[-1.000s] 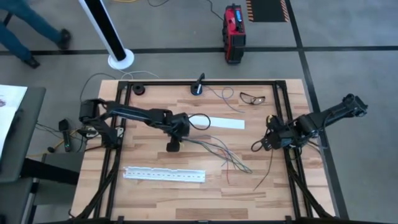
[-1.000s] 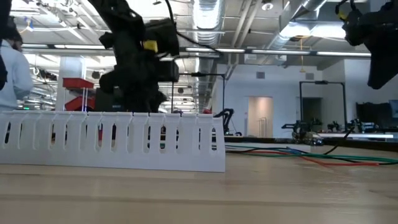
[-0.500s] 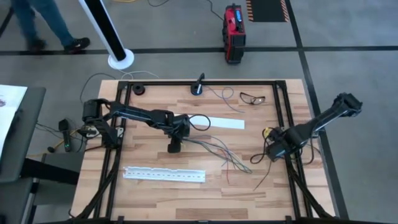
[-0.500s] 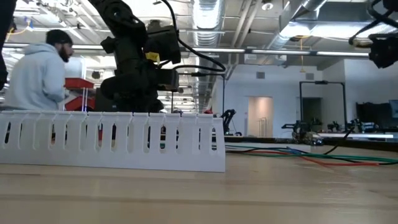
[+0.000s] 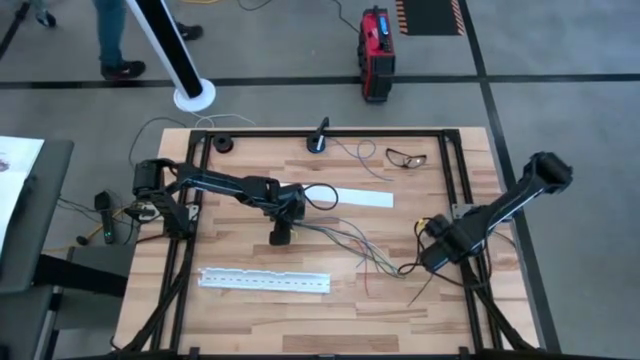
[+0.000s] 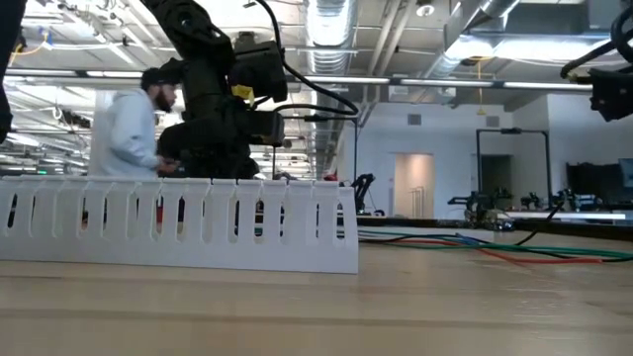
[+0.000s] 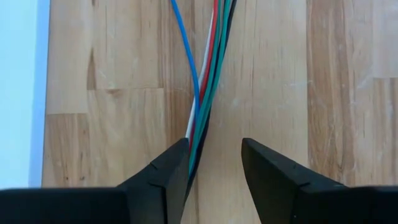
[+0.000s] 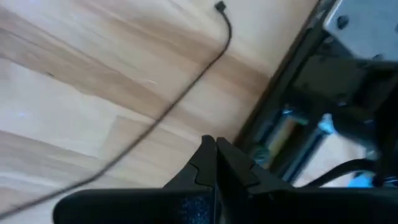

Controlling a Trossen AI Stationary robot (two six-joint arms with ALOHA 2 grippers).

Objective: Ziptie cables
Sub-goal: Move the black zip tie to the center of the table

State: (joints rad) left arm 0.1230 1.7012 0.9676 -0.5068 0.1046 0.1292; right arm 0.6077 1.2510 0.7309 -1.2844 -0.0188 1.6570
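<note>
Cables [image 7: 205, 81] run as a coloured bunch between the left gripper's [image 7: 214, 165] parted jaws at the tabletop [image 5: 400, 310] centre, lying against one finger and fanning rightward. The right gripper [image 8: 214, 155], jaws pressed together and holding nothing, hovers near the right edge beside a loose dark wire [image 8: 155, 121]. A white perforated strip [image 5: 265, 280] lies nearer, left.

Even bright overhead light; right wrist view motion-blurred
</note>
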